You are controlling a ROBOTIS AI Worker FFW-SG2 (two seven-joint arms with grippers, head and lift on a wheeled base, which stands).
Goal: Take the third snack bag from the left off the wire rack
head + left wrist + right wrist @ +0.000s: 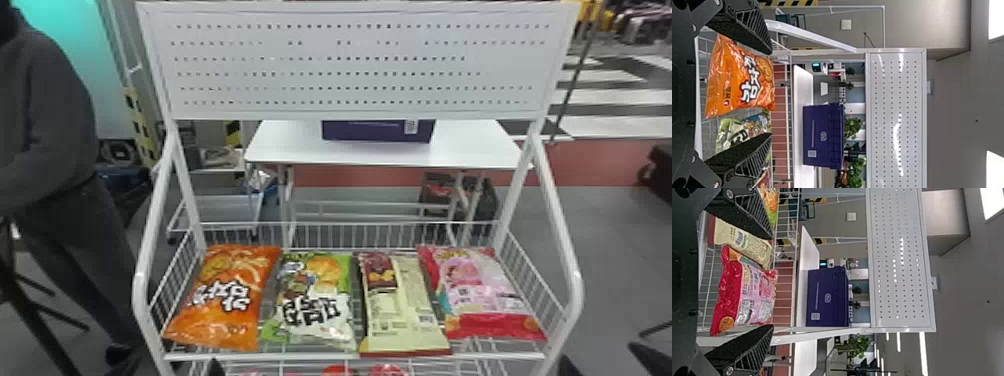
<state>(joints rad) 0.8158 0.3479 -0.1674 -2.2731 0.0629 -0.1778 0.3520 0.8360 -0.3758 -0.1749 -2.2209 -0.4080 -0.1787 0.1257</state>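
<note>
Cream third snack bag [400, 305] flat in wire rack [350, 234], touching green bag [312, 300] and pink bag [480, 295] either side. Left jaws, right jaws both wide apart, empty, back from bags. Risks: pinching neighbour instead, dragging it along, slick film slipping, tip snagging wire.

Orange snack bag [225, 295]: leftmost in the row, lying flat, its edge touching the green one.
Green snack bag [312, 300]: second from the left, lying flat.
Pink-and-red snack bag [477, 292]: rightmost, flat, slightly angled.
White table [465, 145]: stands behind the wire rack [142, 280].
Dark blue box [377, 130]: rests on the table, near its middle.
</note>
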